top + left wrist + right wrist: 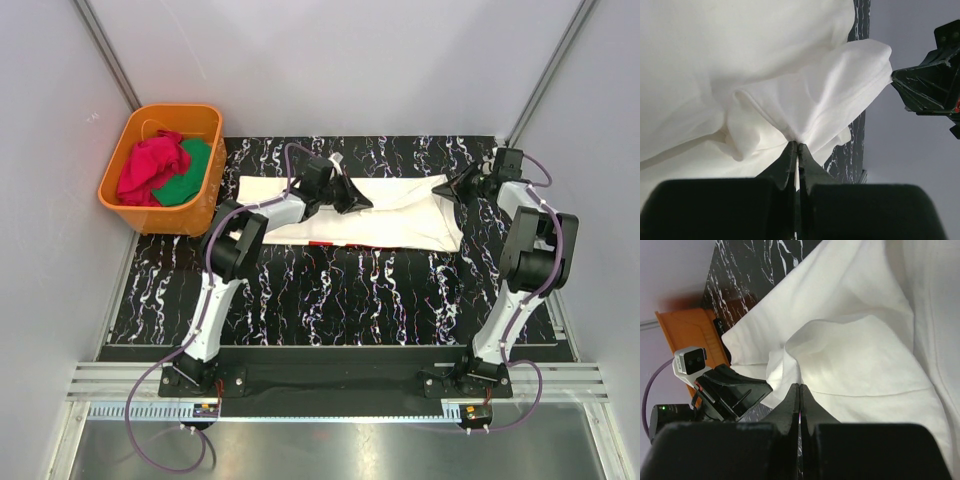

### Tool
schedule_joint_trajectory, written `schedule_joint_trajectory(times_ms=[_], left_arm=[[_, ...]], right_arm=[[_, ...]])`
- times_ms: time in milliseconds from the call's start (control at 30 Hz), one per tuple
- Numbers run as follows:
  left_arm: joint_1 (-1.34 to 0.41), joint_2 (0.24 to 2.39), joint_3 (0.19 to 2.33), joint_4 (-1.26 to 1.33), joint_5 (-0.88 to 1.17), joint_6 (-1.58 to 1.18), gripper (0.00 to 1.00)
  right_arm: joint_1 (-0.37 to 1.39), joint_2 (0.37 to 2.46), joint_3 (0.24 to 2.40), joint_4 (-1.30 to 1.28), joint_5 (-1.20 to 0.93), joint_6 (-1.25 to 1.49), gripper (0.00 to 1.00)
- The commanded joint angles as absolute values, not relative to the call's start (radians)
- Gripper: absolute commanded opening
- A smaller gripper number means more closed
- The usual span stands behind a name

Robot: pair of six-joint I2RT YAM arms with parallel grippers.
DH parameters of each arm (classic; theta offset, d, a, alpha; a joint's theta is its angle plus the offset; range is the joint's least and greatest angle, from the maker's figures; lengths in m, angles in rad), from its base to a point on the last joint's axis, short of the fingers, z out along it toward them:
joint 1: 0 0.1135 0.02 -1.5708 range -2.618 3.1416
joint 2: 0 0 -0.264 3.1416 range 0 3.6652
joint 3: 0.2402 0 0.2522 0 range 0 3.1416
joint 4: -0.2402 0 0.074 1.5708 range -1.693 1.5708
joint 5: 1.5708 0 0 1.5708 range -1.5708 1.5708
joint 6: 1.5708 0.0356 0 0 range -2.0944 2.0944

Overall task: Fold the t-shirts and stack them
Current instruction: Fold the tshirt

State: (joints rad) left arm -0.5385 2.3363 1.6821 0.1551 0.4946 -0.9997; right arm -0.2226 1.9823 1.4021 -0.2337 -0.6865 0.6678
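My left gripper (798,145) and right gripper (799,386) are each closed tight on the cream-white t-shirt (400,215) edge at their tips. I think two holds should fold it straight.

No lettering, label, brand or number can be read in any of the three views. A thin sliver of red print shows at the near edge of the cream-white t-shirt (400,215) in the overhead view, too small to make out.
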Motion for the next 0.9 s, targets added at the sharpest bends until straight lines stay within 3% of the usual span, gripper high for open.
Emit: schedule_joint_trajectory(times_ms=[0, 867], left_arm=[[-0.546, 2.26, 1.651, 0.181, 0.557, -1.002, 0.0], [-0.561, 2.218, 1.529, 0.083, 0.646, -0.959, 0.0]], right_arm=[[-0.224, 1.899, 1.364, -0.31, -0.629, 0.621, 0.0], [-0.224, 1.743, 1.123, -0.462, -0.466, 0.456, 0.0]])
